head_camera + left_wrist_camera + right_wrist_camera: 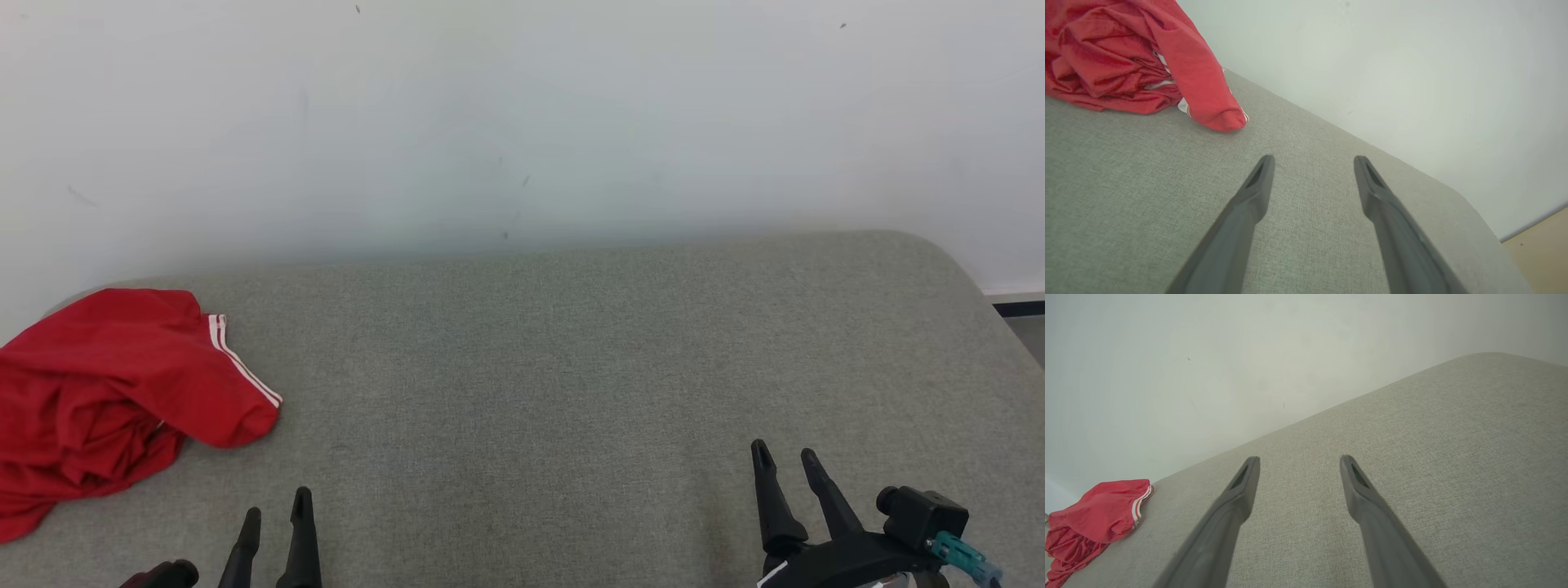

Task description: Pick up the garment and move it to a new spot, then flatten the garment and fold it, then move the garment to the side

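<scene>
A crumpled red garment (122, 392) lay at the left edge of the grey pad (571, 351), by the wall, just beyond and left of the left gripper (277, 503). The right gripper (784, 449) stood well apart from it. Both jaws were spread wide, holding nothing.

no text, brand, number or sign can be read anywhere. a small white patch (772, 576) at the base of the right gripper (784, 452), cut by the head view's lower edge, may be a label, but it is too small to tell.
</scene>
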You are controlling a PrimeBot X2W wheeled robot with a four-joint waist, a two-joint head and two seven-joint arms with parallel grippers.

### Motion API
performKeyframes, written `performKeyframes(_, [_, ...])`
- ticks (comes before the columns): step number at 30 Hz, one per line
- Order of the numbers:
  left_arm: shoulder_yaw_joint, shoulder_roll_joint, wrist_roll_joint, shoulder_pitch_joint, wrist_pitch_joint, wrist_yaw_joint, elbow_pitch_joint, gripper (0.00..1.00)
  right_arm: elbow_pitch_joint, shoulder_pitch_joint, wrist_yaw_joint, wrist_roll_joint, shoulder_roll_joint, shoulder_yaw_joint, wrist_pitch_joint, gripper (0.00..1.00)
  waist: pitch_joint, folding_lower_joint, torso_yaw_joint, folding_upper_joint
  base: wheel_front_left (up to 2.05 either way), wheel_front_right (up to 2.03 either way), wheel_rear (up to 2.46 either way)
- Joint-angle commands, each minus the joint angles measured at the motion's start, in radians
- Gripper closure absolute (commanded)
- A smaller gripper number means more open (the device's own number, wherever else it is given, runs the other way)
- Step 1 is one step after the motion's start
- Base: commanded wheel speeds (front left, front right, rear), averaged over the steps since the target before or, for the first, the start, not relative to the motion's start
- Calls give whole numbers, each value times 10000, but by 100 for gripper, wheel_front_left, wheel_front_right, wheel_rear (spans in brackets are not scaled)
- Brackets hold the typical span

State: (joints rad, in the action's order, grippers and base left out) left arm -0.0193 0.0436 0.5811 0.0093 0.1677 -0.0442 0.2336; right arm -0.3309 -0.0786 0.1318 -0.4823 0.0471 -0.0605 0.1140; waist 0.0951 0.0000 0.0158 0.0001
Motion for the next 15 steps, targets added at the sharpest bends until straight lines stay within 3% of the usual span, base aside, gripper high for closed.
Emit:
performKeyframes(1, [11, 64, -346, 63, 117, -24, -33, 0, 36, -48, -13, 303, 40, -38, 82, 0, 23, 0, 7, -1, 0, 0, 0])
performKeyframes(15, [-34, 71, -1342, 142, 396, -110, 73, 0, -17, 60, -15, 1376, 42, -214, 313, 0, 196, 0, 35, -1, 0, 0, 0])
